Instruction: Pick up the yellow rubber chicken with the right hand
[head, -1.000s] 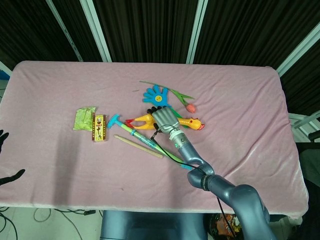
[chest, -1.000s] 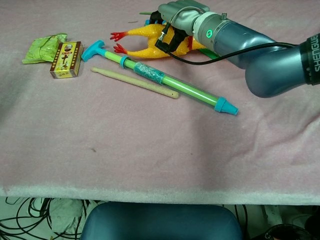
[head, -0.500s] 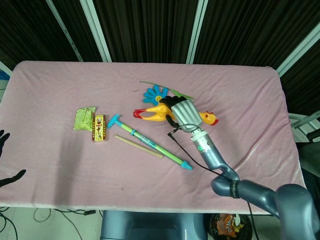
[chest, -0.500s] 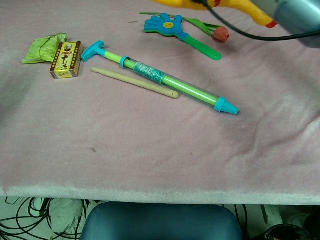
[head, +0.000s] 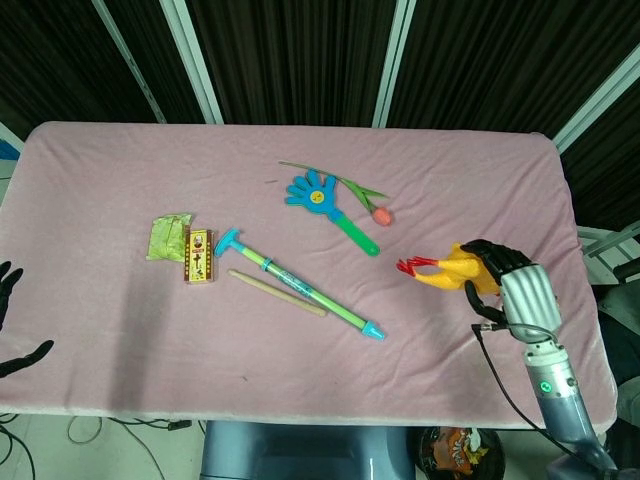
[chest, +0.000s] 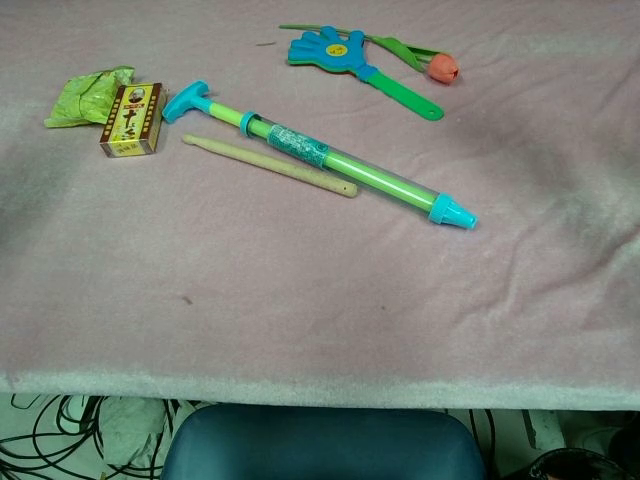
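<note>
My right hand (head: 518, 287) grips the yellow rubber chicken (head: 448, 270) and holds it up off the pink table (head: 120, 160) at the right side in the head view. The chicken's red feet (head: 408, 266) point left and its head is hidden behind the hand. The chest view shows neither the chicken nor the right hand. At the far left edge of the head view my left hand (head: 12, 318) shows only as dark fingertips, spread apart and holding nothing.
A blue hand clapper (head: 322, 200) and a tulip (head: 378, 212) lie mid-table. A green and blue pump tube (head: 300, 286), a wooden stick (head: 275, 292), a small printed box (head: 200, 255) and a green packet (head: 168, 236) lie to the left.
The right hand has lifted the chicken from the table's middle and carried it up and to the right, out of the chest view.
</note>
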